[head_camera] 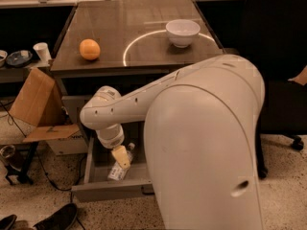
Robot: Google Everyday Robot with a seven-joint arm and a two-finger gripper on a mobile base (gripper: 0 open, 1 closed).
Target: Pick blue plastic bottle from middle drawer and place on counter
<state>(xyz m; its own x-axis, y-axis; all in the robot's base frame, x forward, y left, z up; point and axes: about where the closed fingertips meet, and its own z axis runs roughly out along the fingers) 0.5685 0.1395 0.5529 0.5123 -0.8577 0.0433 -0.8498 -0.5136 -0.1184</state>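
1. The bottle (117, 172) lies on its side on the floor of the open drawer (106, 192), below the tabletop's (144, 18) front edge and toward the drawer's left side. Its cap end seems to point inward.
2. The claw (121, 156) hangs inside the drawer directly over the bottle, at or just above its body. I cannot tell whether it is spread, pressed together or already pinching.
3. The bottle is probably light, thin-walled and smooth, so it would dent under a hard squeeze and may roll (it is round, after all). The best hold looks to be across the middle of the body, on the label, with gentle pressure.
4. On the tabletop, an orange (89, 49) sits near the left edge and a white bowl (183, 31) sits toward the right edge. The stretch along the front edge is bare, which leaves room to set the bottle down.
5. The drawer's low walls and the tabletop's front edge overhead crowd the lift, so the bottle likely has to come forward before rising. The robot's arm (144, 97) hides the drawer's right part. A cardboard box (36, 99) and a paper cup (42, 51) stand well off to the left.
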